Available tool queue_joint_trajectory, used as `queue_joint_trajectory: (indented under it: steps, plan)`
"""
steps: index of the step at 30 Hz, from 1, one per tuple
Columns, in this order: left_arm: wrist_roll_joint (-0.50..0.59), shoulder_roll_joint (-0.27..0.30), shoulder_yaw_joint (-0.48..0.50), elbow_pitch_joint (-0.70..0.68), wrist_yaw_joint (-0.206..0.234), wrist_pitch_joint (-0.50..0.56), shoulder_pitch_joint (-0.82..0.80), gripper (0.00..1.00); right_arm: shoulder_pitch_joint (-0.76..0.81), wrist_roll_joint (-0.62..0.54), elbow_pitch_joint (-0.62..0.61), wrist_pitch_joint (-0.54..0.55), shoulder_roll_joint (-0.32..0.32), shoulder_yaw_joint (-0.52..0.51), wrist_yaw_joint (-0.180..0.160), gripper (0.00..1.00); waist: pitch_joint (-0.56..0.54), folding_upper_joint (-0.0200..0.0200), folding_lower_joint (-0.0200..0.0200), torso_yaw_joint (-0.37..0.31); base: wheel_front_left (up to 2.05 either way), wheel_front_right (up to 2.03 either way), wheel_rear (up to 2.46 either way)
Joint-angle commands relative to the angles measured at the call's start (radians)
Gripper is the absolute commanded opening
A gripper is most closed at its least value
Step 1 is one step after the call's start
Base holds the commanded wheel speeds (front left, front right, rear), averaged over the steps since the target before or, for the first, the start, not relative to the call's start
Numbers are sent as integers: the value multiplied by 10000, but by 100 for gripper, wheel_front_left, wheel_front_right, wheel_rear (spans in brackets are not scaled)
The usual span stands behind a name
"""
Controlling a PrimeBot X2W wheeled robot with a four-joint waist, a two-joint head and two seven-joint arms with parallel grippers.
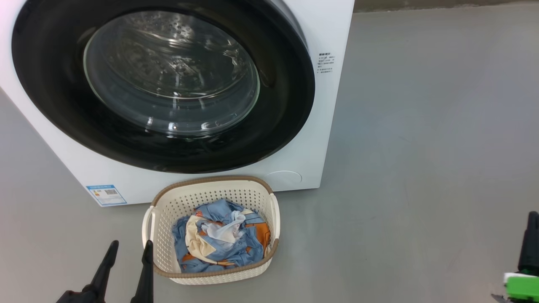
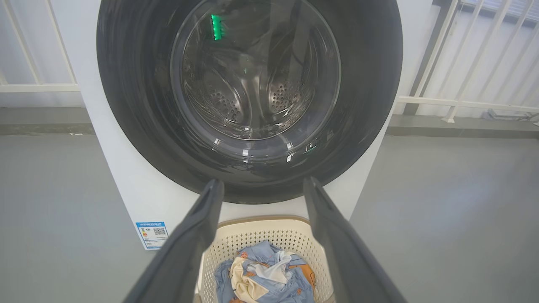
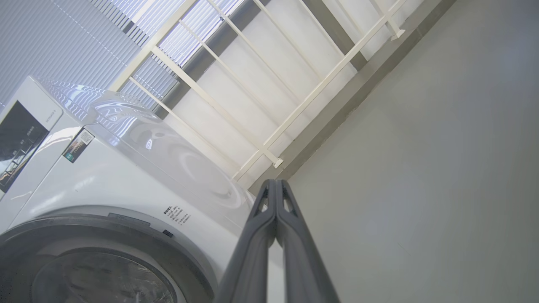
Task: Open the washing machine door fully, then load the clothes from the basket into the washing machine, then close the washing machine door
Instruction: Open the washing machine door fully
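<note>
Faced the shut washing machine door [image 1: 164, 84], left jaws spread, right jaws pressed together; likely needed a pull first.

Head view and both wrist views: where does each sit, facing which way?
Head view: on the head, facing forward and down at the closed washing machine door, basket and clothes; left tool lower left, right tool lower right.
Left wrist view: on the left wrist, facing the door along the open left tool.
Right wrist view: on the right wrist, tilted, facing the washing machine, railing and floor past the shut right tool.
Shared by head and left wrist: door, basket, clothes.
</note>
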Motion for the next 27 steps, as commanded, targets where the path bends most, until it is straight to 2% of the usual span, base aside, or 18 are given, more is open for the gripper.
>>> queue_joint_trajectory:
  steps: [1, 7, 11, 15, 20, 27]
  plan:
    - [-102, 169, 365, -233, -14, -105, -198, 100, -402, 997, -135, -111, -307, 302, 16, 0, 54, 0, 0, -31, 0, 0, 0]
    - [-210, 293, 378, -253, -14, -105, -263, 100, -472, 4812, 31, 5, -1490, 1149, 16, 0, 254, 0, 0, -80, 0, 0, 0]
    - [-243, 373, 356, -306, -14, -105, -311, 100, -715, 6571, 54, 591, -2117, 1065, 16, 0, 457, 0, 0, -47, 0, 0, 0]
    - [-274, 429, 379, -344, -14, -105, -319, 100, -1038, 7341, 39, 1121, -2353, 797, 16, 0, 680, 0, 0, -5, 0, 0, 0]
    - [-284, 596, 369, -408, -14, -105, -325, 100, -1987, 8196, 176, 2376, -2464, 252, 16, 0, 1257, 0, 0, 2, 0, 0, 0]
    - [-303, 768, 382, -629, -14, -105, -503, 100, -3429, 8130, 592, 3827, -2431, -27, 16, 0, 2150, 0, 0, 192, 0, 0, 0]
